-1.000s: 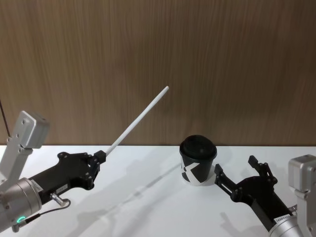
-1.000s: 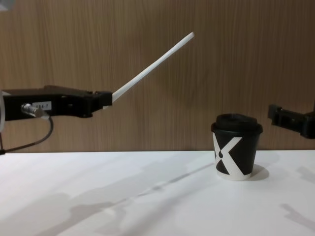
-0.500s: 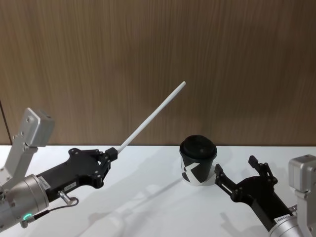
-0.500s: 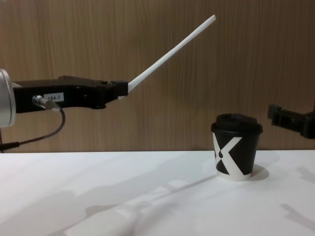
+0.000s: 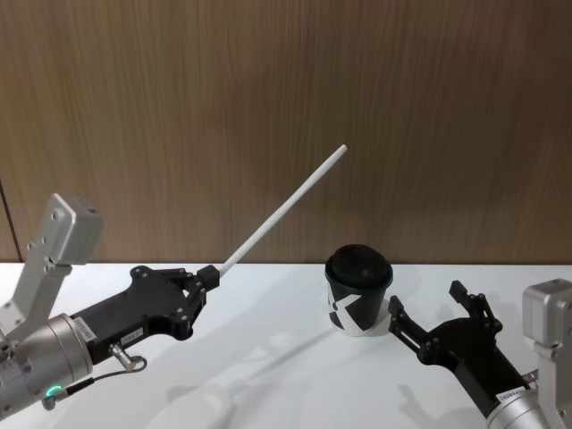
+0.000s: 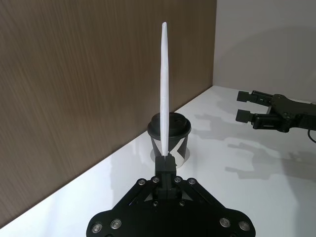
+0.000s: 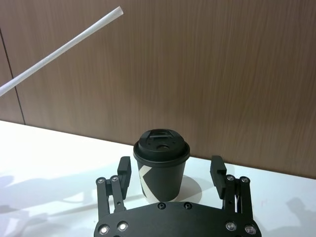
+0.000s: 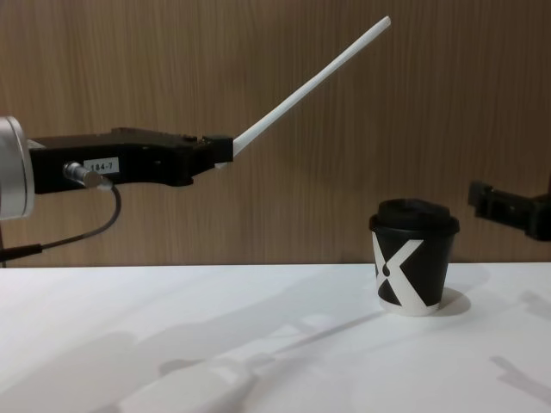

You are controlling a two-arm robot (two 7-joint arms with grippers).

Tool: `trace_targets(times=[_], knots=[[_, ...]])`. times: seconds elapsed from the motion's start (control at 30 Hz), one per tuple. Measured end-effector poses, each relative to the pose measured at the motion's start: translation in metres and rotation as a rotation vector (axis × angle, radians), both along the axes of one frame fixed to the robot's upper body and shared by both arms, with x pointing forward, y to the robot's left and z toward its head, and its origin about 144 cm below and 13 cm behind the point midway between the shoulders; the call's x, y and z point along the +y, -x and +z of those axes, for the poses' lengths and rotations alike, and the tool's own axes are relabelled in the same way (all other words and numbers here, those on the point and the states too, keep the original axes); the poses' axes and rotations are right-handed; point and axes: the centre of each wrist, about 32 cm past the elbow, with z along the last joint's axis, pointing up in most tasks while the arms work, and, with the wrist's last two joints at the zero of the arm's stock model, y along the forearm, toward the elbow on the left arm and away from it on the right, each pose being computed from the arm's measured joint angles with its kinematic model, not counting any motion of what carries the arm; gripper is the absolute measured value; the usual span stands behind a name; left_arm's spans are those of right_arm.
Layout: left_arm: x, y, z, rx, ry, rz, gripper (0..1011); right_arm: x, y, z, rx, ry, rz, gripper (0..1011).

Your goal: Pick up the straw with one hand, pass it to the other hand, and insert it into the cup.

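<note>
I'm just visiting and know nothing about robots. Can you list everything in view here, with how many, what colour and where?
straw: one, white, held in the air at its lower end, slanting up and to the right, above the table left of the cup
cup: one, black with a white X-like mark and a black lid, standing upright on the table, right of centre
table: one, white, under everything
wall: one, brown wood grain, behind the table
left gripper: one, black on a silver wrist, raised on the left, shut on the straw
right gripper: one, black, on the right close to the cup but not touching it, fingers open
</note>
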Motion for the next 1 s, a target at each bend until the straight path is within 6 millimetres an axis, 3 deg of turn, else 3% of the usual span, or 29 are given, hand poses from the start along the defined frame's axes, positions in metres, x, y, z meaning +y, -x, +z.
trace_targets(times=[0.53, 1.0], knots=[[-0.001, -0.001, 0.0, -0.004, 0.003, -0.008, 0, 0.004, -0.009, 0.028, 0.048, -0.14, 0.052, 1001], [-0.001, -0.001, 0.0, -0.005, 0.003, -0.011, 0, 0.004, -0.02, 0.076, 0.2, -0.341, 0.167, 1001]])
